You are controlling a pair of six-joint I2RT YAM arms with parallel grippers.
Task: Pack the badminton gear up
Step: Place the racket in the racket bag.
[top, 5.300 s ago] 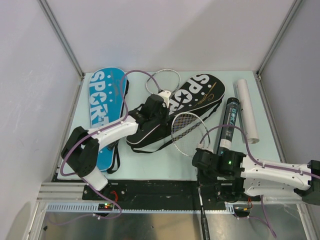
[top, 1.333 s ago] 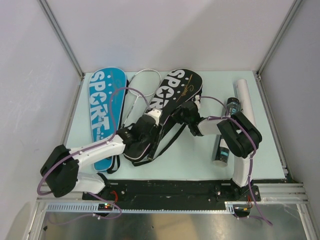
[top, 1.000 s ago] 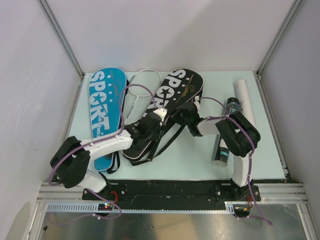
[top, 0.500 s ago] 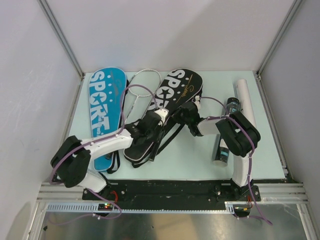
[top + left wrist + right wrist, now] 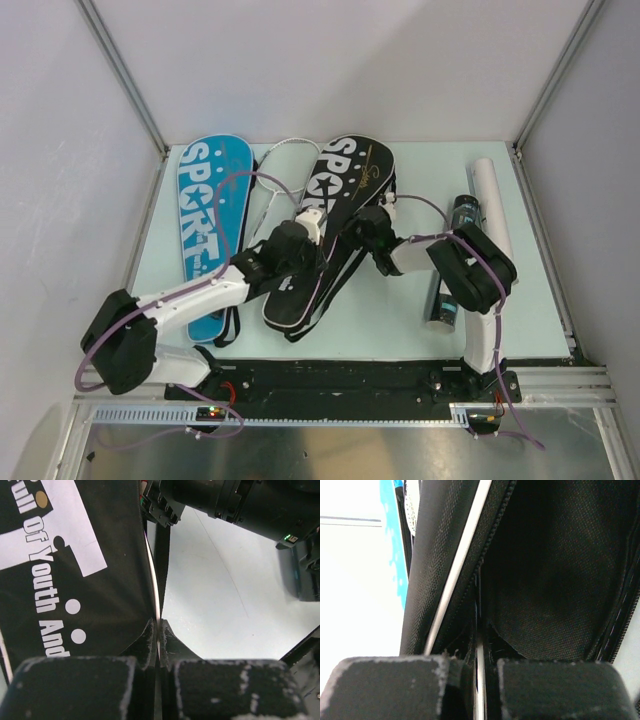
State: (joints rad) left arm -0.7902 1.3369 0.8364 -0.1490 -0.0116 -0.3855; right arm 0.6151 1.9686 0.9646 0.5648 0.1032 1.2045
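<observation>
Now the left gripper (image 5: 159, 630), half open a second ago, has closed fully on the white piping along the edge of the black bag (image 5: 340, 175). The right gripper (image 5: 479, 630) stays pinched tight on the same bag's zip edge from the other side. With both arms holding it, the bag is judged ready to be closed. It lies mid-table (image 5: 390, 310), and its near end has swung slightly rightward in the last half second. Against the earliest frame, the strung racket beside the bag is gone from sight, presumably inside, and the right arm has left its place by the base. The black tube (image 5: 445, 305) and white tube (image 5: 490, 190) lie at right, unpacked; farther back lie a second racket (image 5: 283, 168) and the blue bag (image 5: 205, 210)
</observation>
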